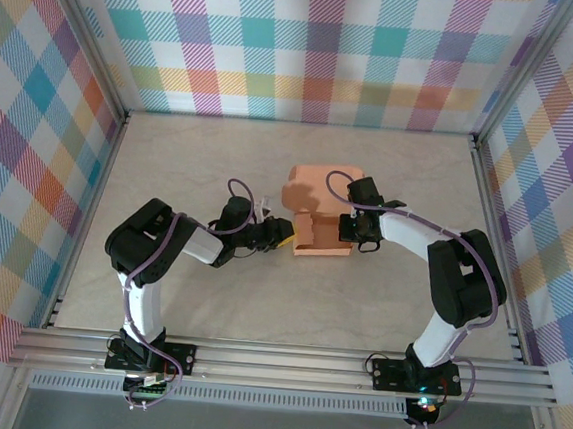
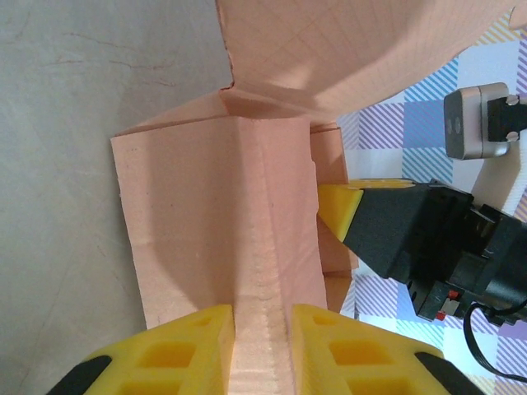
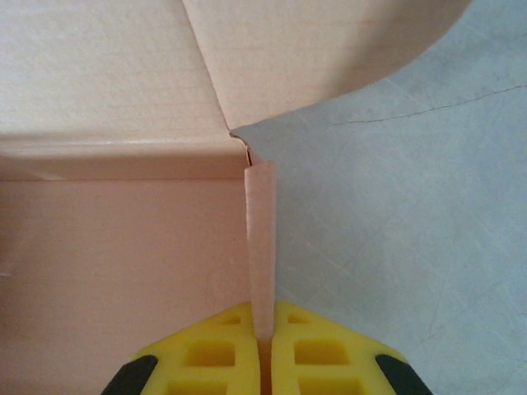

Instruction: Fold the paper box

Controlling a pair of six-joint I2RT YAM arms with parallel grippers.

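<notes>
Pale marbled surface [image 1: 209, 298] lies open all round the box [image 1: 319, 240], which sits mid-surface between the arms and well apart from the plaid walls [image 1: 321, 47], so flaps have room to swing. Being thin, light card, it will likely crease anywhere and slide if pushed, so holds belong at scored folds and edges. The left claw [image 2: 262, 317] is opening at a raised crease [image 2: 262, 239], the right claw [image 3: 262, 317] is clamped tight on an upright side wall [image 3: 261, 239], and the rounded flap [image 3: 329, 49] hangs loose.
</notes>
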